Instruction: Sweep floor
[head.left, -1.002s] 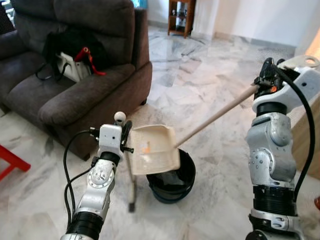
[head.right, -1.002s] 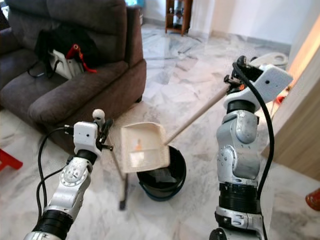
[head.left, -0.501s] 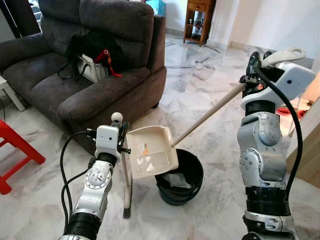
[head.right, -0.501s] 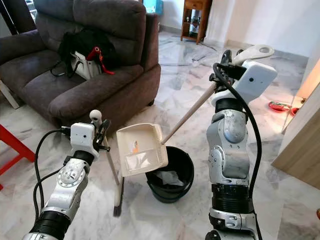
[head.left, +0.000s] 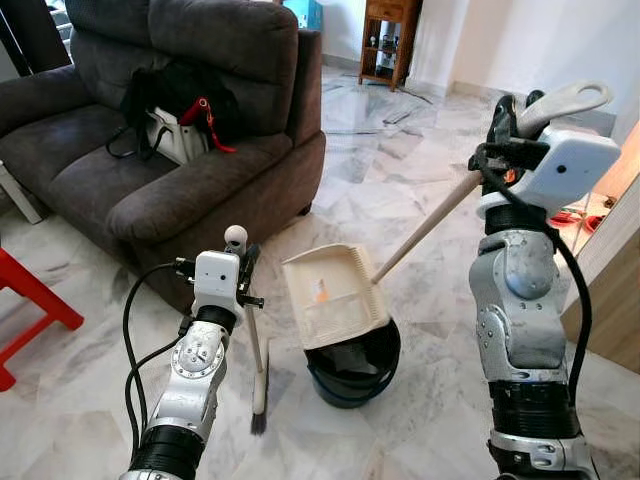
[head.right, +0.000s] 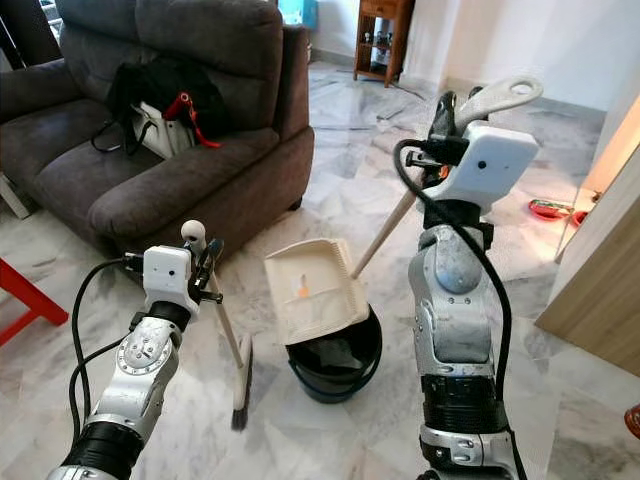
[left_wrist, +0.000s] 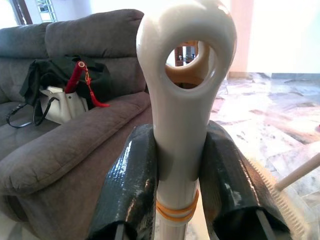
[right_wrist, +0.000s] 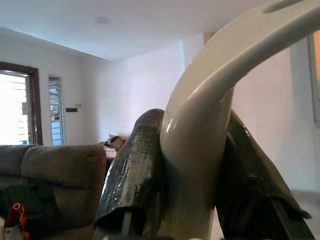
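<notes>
Our right tool (right_wrist: 192, 165) grips the light, stiff dustpan (head.left: 335, 297) by its handle over the bin (head.left: 352, 362); our left tool (left_wrist: 180, 185) clamps the broom (head.left: 256, 372).

The room is bright with soft daylight, and both head views are sharp, without motion blur. The marble floor (head.left: 400, 170) carries pale reflections toward the far side. At the right edge a warm orange glow falls on the wall and the wooden panel (head.right: 600, 270). The sofa (head.left: 180, 190) is dark but its folds are readable. A soft shadow lies under the bucket (head.left: 352, 365). In the left wrist view the far wall at the upper right is overexposed — almost white. In the right wrist view the window (right_wrist: 15, 112) is blown out, and the near fingers (right_wrist: 137, 170) show a glossy shine — slightly soft
</notes>
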